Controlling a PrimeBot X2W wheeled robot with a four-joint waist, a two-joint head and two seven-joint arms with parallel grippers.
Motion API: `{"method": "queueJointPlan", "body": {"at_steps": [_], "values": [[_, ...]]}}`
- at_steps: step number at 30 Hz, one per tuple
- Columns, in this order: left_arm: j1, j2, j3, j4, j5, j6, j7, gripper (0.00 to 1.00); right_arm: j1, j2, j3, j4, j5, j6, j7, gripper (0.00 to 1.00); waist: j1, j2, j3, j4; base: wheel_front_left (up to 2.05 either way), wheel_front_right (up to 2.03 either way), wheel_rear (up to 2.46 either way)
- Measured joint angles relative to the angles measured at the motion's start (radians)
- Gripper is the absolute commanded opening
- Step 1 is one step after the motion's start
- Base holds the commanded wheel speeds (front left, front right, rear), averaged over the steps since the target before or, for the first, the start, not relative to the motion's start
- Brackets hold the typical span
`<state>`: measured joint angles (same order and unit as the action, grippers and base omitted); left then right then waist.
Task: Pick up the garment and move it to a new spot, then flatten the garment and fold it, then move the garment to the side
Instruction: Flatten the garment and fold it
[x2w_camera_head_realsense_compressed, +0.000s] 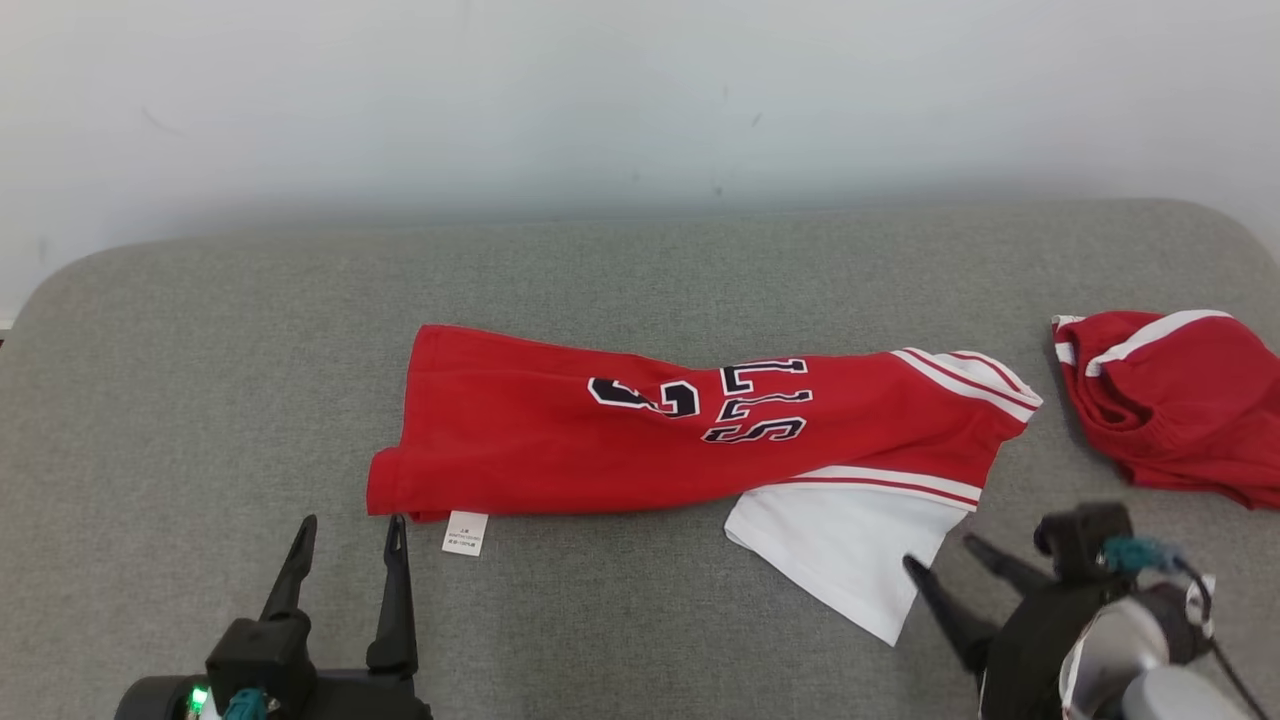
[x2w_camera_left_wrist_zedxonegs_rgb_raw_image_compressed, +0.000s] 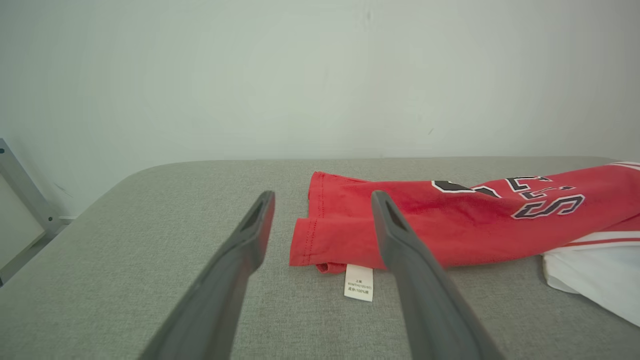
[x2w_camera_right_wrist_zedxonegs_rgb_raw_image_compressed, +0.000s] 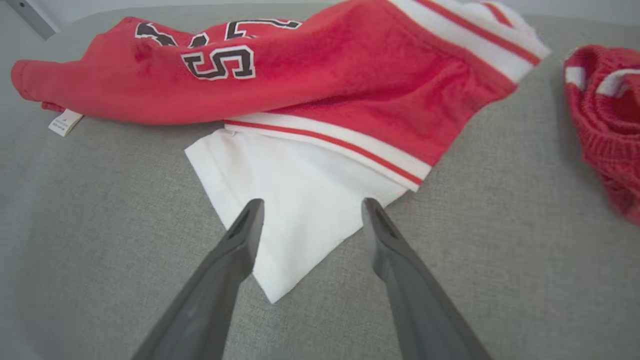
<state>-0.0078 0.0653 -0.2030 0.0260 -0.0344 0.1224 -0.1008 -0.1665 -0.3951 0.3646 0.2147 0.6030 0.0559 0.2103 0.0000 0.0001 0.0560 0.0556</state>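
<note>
Left claw: near left, spread wide, empty.
Right claw: near right, spread wide, empty, over the shirt's white corner.
Shirt: red, lying mid-cushion.

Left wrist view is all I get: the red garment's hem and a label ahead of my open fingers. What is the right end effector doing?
Observer: The right end effector is open and holds nothing. Its fingertips are over the white flap that sticks out from under the red garment.
Operator: How does that flap end?
Observer: It tapers to a pointed corner lying on the grey cushion, on the robot's side.
Operator: Anything beyond the garment's striped end?
Observer: Yes, a second red piece with white stripes lies bunched to the right, apart from the garment.
</note>
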Motion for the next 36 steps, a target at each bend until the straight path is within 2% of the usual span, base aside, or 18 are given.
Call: {"method": "queueJointPlan", "body": {"at_steps": [2,9,19,33,34,35,36], "values": [[-0.009,0.002,0.0,0.02,-0.001,-0.003,0.005,1.0,0.034,0.014,0.0,-0.012,0.007,-0.013,-0.01,1.0,0.0,0.0,0.004,-0.004,0.0,0.0,0.0],[-0.098,0.044,0.021,0.119,-0.035,-0.057,0.04,1.0,0.053,0.018,-0.003,-0.072,0.011,-0.038,-0.027,1.0,0.0,0.0,0.025,-0.015,0.0,0.0,0.0],[-0.233,0.083,0.058,0.336,-0.095,-0.129,0.119,1.0,0.048,0.015,-0.002,-0.173,-0.015,-0.057,-0.035,1.0,0.0,0.0,0.067,-0.059,0.0,0.0,0.0],[-0.333,0.081,0.067,0.521,-0.123,-0.158,0.14,1.0,0.059,0.017,-0.04,-0.267,-0.016,-0.101,-0.087,1.0,0.0001,0.0,0.11,-0.117,0.0,0.0,0.0],[-0.339,0.08,0.066,0.532,-0.123,-0.159,0.14,0.98,0.06,0.017,-0.04,-0.27,-0.016,-0.101,-0.087,1.0,0.0,0.0,0.111,-0.118,0.0,0.0,0.0],[-0.345,0.08,0.066,0.542,-0.123,-0.159,0.139,0.69,0.06,0.017,-0.041,-0.275,-0.016,-0.101,-0.088,1.0,0.0,0.0,0.111,-0.118,0.0,0.0,0.0],[-0.35,0.084,0.063,0.546,-0.119,-0.159,0.137,0.31,0.06,0.017,-0.043,-0.28,-0.016,-0.101,-0.089,1.0,0.0,0.0,0.111,-0.119,0.0,0.0,0.0]]}}
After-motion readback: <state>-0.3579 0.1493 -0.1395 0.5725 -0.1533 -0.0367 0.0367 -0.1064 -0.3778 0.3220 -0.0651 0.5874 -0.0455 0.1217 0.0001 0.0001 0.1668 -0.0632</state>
